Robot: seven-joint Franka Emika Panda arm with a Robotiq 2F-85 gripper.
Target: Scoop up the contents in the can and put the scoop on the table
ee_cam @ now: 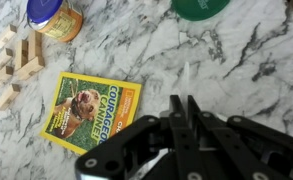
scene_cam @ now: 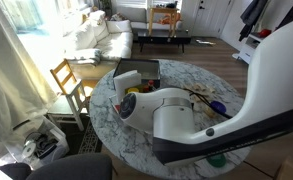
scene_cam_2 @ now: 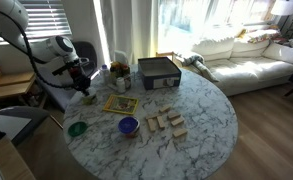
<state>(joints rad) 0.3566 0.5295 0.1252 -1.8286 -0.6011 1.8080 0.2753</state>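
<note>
My gripper (ee_cam: pixel 182 103) hovers over the marble table (ee_cam: pixel 248 60), its fingers shut on a thin pale scoop handle (ee_cam: pixel 186 74) that sticks out past the tips. In an exterior view the gripper (scene_cam_2: pixel 82 88) hangs above the table's edge (scene_cam_2: pixel 208 122), close to the green round lid (scene_cam_2: pixel 77 128). The lid also shows in the wrist view (ee_cam: pixel 200 8). I cannot make out the silver can in any view. The arm hides much of the table (scene_cam: pixel 104 108) in an exterior view.
A yellow magazine (ee_cam: pixel 91 108) (scene_cam_2: pixel 121 103) lies beside the gripper. A jar with a purple-blue lid (scene_cam_2: pixel 128 126) (ee_cam: pixel 54 16) and several wooden blocks (scene_cam_2: pixel 166 122) (ee_cam: pixel 18 60) lie further in. A dark box (scene_cam_2: pixel 158 70) stands at the back. A wooden chair (scene_cam: pixel 68 80) is beside the table.
</note>
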